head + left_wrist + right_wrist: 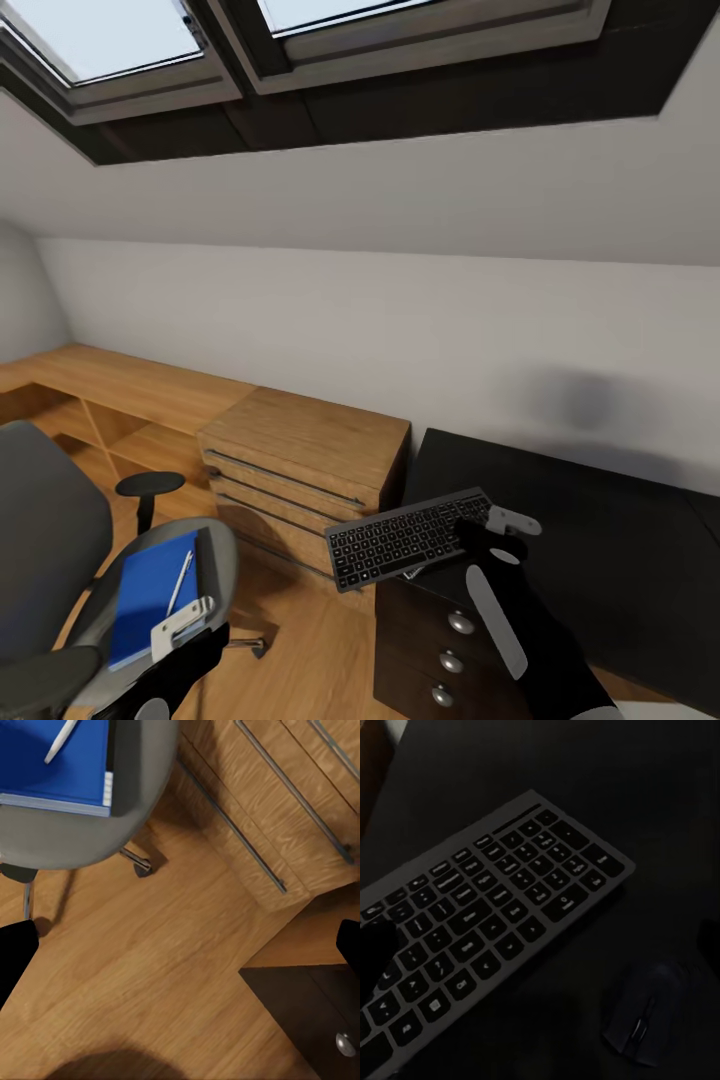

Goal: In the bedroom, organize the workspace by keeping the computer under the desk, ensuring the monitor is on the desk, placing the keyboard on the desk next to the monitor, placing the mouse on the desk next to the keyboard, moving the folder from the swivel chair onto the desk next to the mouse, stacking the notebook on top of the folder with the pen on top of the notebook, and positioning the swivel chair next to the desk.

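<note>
Two grippers are in your head view. Your right gripper [500, 535] is at the right end of the keyboard [405, 540], which lies unheld on the front left corner of the desk [600, 540]; part of the keyboard hangs out past the desk edge toward the wooden drawer chest [300, 450]. In your right wrist view the keyboard [487, 937] lies on the black top, one dark finger [375, 952] covers its keys, and a dark mouse [649, 1020] sits just beside its near corner. The fingers are wide open, not closed on the keyboard's end.

Your left gripper [185, 625] hangs low, near the front edge of the swivel chair [60, 560] seat. Its fingers are wide open.

On the chair seat you see the blue folder [150, 595] with the white pen [180, 582] lying on it; a dark strip along the folder's right side may be the notebook, but it is not clear. Your left wrist view shows the folder [60, 765], the pen [61, 741] and the wooden floor [150, 967].
</note>
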